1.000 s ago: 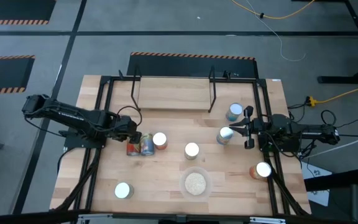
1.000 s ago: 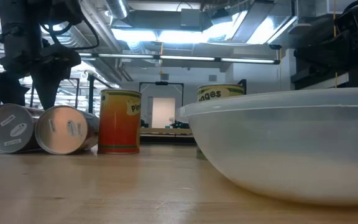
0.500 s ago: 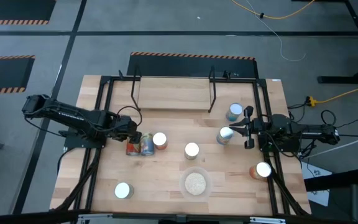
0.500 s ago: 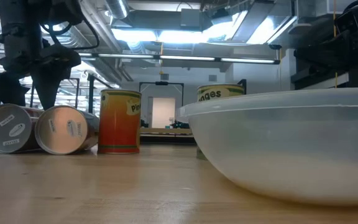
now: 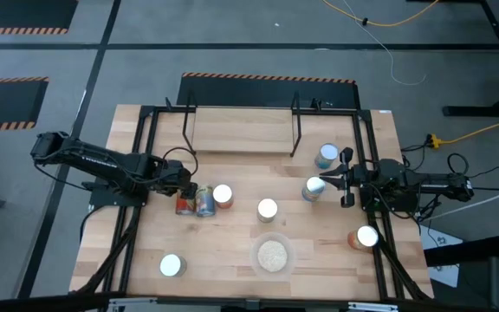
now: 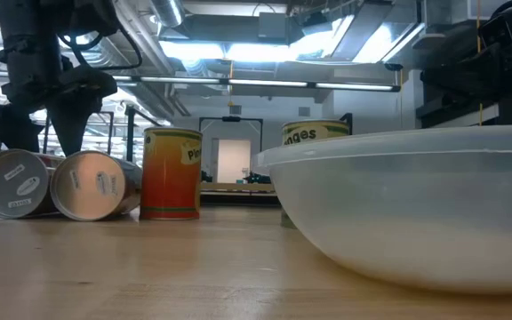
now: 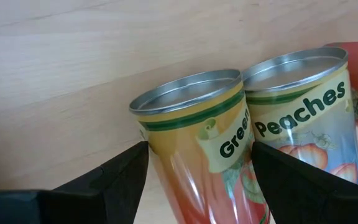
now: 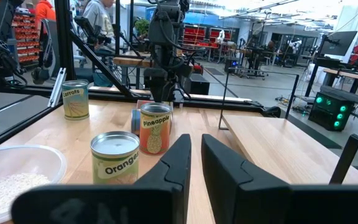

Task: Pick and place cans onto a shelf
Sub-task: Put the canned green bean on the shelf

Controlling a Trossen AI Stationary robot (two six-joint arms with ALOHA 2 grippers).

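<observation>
Two cans lie on their sides, side by side, left of the table's middle: a green-labelled can [image 7: 191,124] and a peaches can [image 7: 303,106]. My left gripper [image 7: 197,186] comes down over the green-labelled can [image 5: 184,206] and is open around it. Other cans stand upright: a pineapple can [image 5: 223,195], one at the middle [image 5: 267,209], one near the front [image 5: 171,265], and three at the right [image 5: 326,156]. The shelf [image 5: 241,132] stands at the far side. My right gripper [image 5: 327,179] hangs shut at the right, touching nothing. My left gripper has the green-labelled can's curved wall [image 7: 166,162] between its two fingers, one finger at each side. The right-hand finger [image 7: 291,180] stands wedged between this can and the peaches can. The fingers slant steeply down from above. The can lies on its side on the table.
A clear bowl of pale grains [image 5: 272,255] sits near the front middle and fills the low view [image 6: 398,204]. A black metal frame [image 5: 145,156] runs along the table's sides. Bare wood lies between the lying cans and the shelf.
</observation>
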